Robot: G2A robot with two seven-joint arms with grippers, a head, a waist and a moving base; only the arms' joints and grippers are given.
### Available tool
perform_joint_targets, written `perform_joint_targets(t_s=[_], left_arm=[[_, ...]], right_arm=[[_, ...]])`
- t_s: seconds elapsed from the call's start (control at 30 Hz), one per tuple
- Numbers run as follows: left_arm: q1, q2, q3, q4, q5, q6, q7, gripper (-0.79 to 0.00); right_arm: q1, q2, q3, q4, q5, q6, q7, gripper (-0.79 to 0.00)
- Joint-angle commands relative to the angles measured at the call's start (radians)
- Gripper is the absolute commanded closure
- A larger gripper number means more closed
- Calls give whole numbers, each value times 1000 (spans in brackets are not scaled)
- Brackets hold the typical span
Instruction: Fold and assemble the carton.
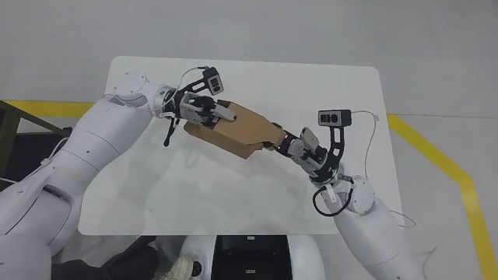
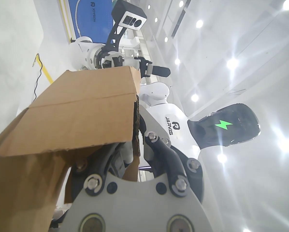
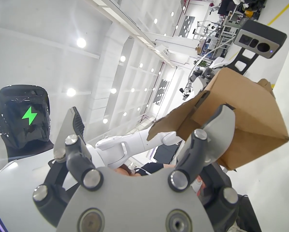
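A brown cardboard carton (image 1: 237, 129) is held above the middle of the white table (image 1: 156, 194), tilted, between the two arms. My left gripper (image 1: 218, 113) grips its left end. In the left wrist view the carton (image 2: 74, 112) has a wall edge clamped between the left gripper (image 2: 136, 131) fingers, one inside and one outside. My right gripper (image 1: 280, 138) is at the carton's right end. In the right wrist view it (image 3: 149, 112) stands wide open; one finger (image 3: 220, 124) presses against the carton (image 3: 250, 112) by a loose flap (image 3: 173, 121), and the other finger (image 3: 73, 121) is free.
The table's right edge (image 1: 389, 163) lies close behind the right arm. Yellow floor tape (image 1: 436, 155) runs beyond the table on both sides. A dark frame (image 1: 15, 124) stands off the table's left side.
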Motion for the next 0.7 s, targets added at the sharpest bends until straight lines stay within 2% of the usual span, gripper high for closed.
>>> perform_joint_targets(t_s=[0.0, 0.2, 0.43, 0.67], left_arm=[[3, 0, -5, -1, 1, 1, 0, 0], [12, -2, -19, -4, 11, 6, 0, 0], [21, -5, -34, -6, 20, 13, 0, 0], [26, -10, -48, -6, 24, 20, 0, 0]], right_arm=[[-12, 1, -1, -18, -6, 6, 1, -785], [-27, 2, -2, -39, -9, 20, -1, -785], [-52, 4, 25, -47, -23, -12, -38, -785], [-94, 8, 32, -94, -31, -25, -22, -785]])
